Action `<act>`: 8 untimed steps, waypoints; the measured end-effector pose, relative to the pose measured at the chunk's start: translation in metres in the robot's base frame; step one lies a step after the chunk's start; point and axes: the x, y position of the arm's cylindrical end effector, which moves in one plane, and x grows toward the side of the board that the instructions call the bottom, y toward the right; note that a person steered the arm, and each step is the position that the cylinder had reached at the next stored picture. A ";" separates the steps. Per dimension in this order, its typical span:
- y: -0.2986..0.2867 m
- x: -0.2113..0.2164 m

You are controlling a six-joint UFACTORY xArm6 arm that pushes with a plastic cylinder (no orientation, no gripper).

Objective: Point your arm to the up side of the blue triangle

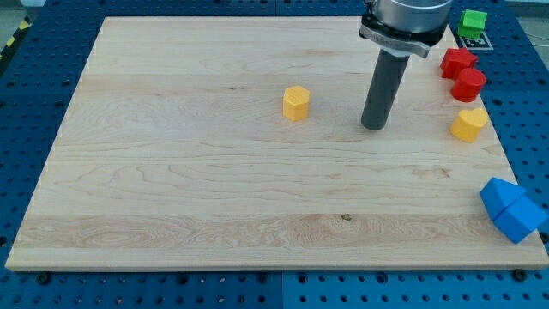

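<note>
Although the task calls for the rod to be pointed at the upper side of the blue triangular block (496, 194), that goal is judged not yet reached. My tip (373, 127) is seen resting on the pale wooden tabletop (171, 172), right of centre in the upper half of the frame. The blue triangular block is found at the lower right edge, touching a blue cube-like block (521, 219), well apart from my tip. A yellow hexagonal block (295, 103) is seen left of my tip. At the right edge, a yellow heart-like block (468, 124), a red cylinder block (468, 84), a red block (457, 61) and a green block (473, 21) are placed. No jaws are fitted, so no grasp can be reported. A move down and rightward is judged to remain.
</note>
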 end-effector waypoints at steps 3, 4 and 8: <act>0.036 0.033; 0.040 0.037; 0.077 0.052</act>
